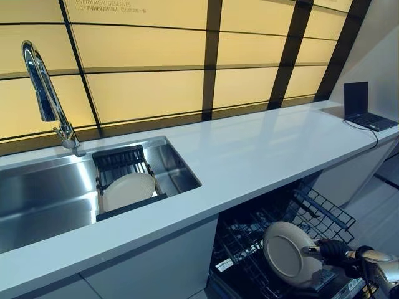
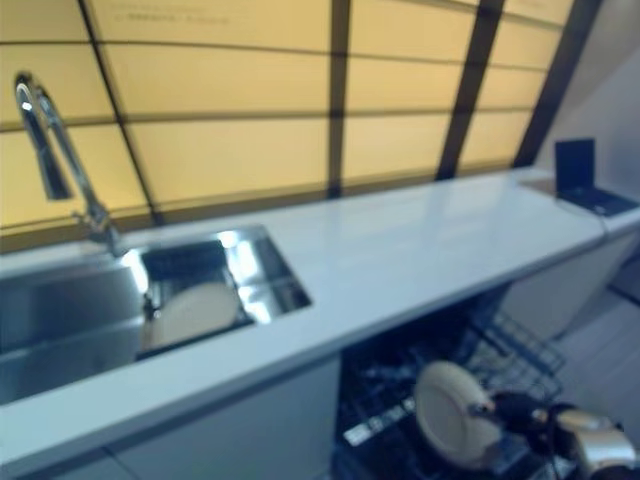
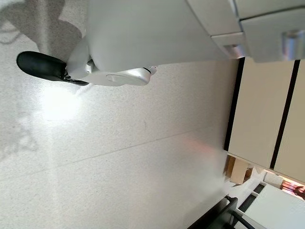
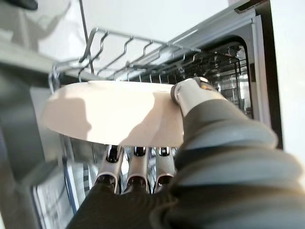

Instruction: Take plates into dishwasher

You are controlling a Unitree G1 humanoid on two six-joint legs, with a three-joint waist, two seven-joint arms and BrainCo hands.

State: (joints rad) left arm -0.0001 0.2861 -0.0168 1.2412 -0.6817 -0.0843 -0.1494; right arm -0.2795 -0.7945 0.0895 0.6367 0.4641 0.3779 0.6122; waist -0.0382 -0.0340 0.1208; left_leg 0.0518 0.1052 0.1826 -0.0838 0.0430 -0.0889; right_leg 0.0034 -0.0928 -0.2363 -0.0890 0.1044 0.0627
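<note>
From the head view, my right hand [image 1: 340, 254] grips a plate [image 1: 288, 252] by its 3 o'clock rim, held over the open dishwasher rack [image 1: 324, 212], while a second plate [image 1: 128, 190] waits in the sink [image 1: 37, 187] at 9 o'clock. My left hand is out of sight. In the right wrist view, thumb [image 4: 190, 93] above and fingers [image 4: 137, 164] below pinch the plate [image 4: 109, 117]; I judge I should tip it on edge and slide it between the tines [image 4: 143, 62] before letting go.

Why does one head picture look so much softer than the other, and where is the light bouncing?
The right eye view is blurred throughout, smearing the round cream plate in the right hand; the left eye view is crisp. Glare shows on the stainless steel sink wall in the right eye view, and a bright patch on the pale speckled floor in the left wrist view.
</note>
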